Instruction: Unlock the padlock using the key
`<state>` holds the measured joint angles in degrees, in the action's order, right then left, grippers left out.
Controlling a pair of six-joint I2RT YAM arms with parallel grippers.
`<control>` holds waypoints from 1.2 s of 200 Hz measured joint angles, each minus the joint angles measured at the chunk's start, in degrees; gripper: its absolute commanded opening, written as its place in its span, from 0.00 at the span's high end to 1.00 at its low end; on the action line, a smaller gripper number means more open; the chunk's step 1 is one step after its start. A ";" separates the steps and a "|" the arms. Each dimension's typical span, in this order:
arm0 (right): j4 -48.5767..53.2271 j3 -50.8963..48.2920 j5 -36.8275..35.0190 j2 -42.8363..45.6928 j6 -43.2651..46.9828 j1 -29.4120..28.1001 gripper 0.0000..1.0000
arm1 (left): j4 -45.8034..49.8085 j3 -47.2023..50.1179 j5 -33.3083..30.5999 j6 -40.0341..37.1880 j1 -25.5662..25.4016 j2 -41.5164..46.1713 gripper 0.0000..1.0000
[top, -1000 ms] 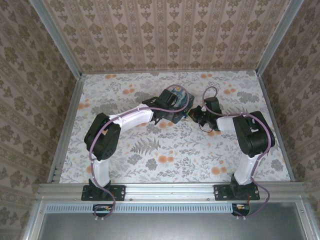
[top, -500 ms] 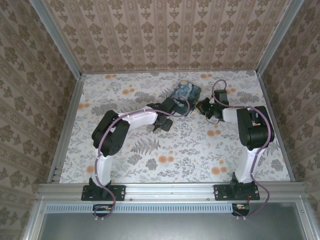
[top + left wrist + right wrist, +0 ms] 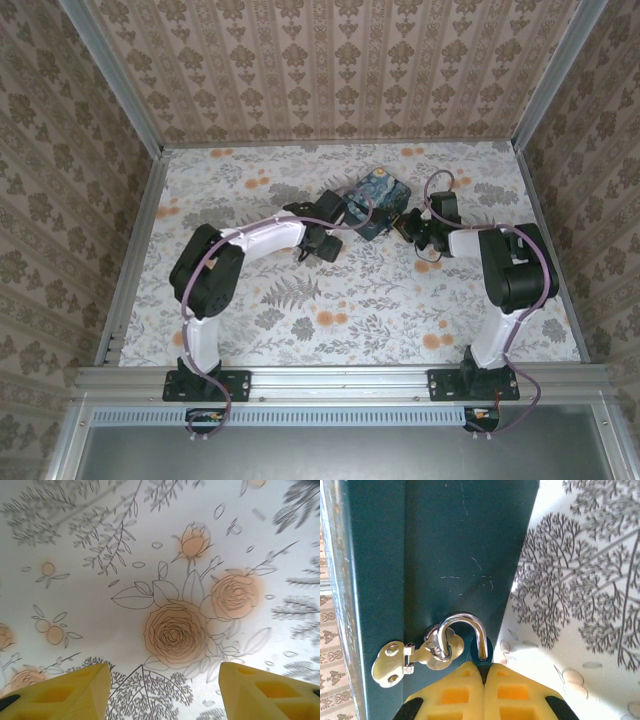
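Right wrist view: pinching padlock (image 3: pixel 481 637) at box (image 3: pixel 445 540) hasp (image 3: pixel 415 656) with fully closed right gripper (image 3: pixel 483 667); holding left gripper (image 3: pixel 162 680) half-open, empty.

The padlock (image 3: pixel 479 635) shackle and hasp (image 3: pixel 395 662) are glossy metal; the box (image 3: pixel 460 545) is smooth, faintly scratched.

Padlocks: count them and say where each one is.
1. The padlock hangs from the gold-coloured hasp on the dark blue box, its body pinched in the shut right claw; others may hide behind it.
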<state>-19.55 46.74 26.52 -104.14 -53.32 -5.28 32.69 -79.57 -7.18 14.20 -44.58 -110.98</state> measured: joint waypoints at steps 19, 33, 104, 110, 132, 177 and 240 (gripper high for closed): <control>-1.29 -2.36 -0.02 1.55 0.02 -0.66 1.00 | 0.59 -0.83 0.57 0.33 -0.02 2.27 0.38; -2.14 -4.13 -0.09 2.67 -0.02 -1.38 1.00 | 0.81 -2.16 0.83 0.37 -0.20 3.17 0.38; -8.59 -11.96 -0.39 6.43 -1.03 -5.66 1.00 | 3.72 -13.22 0.68 0.31 -3.45 2.19 0.37; -8.98 -12.26 -0.39 6.43 -1.05 -5.73 1.00 | 3.87 -14.05 0.48 0.28 -3.67 1.64 0.37; -9.73 -13.00 -0.42 6.43 -1.03 -5.75 1.00 | 4.68 -15.72 -0.57 0.00 -4.55 -0.96 0.36; -11.21 -13.25 -0.39 6.27 -1.03 -5.75 1.00 | 6.58 -16.50 -3.37 -1.09 -5.64 -5.70 0.36; -11.45 -13.16 -0.02 6.27 -0.87 -5.60 1.00 | 7.19 -17.46 -4.68 -2.05 -5.70 -6.43 0.36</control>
<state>-31.00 33.58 26.50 -97.86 -54.19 -10.87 39.88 -97.03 -11.86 12.14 -50.28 -117.40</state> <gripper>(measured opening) 0.067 0.638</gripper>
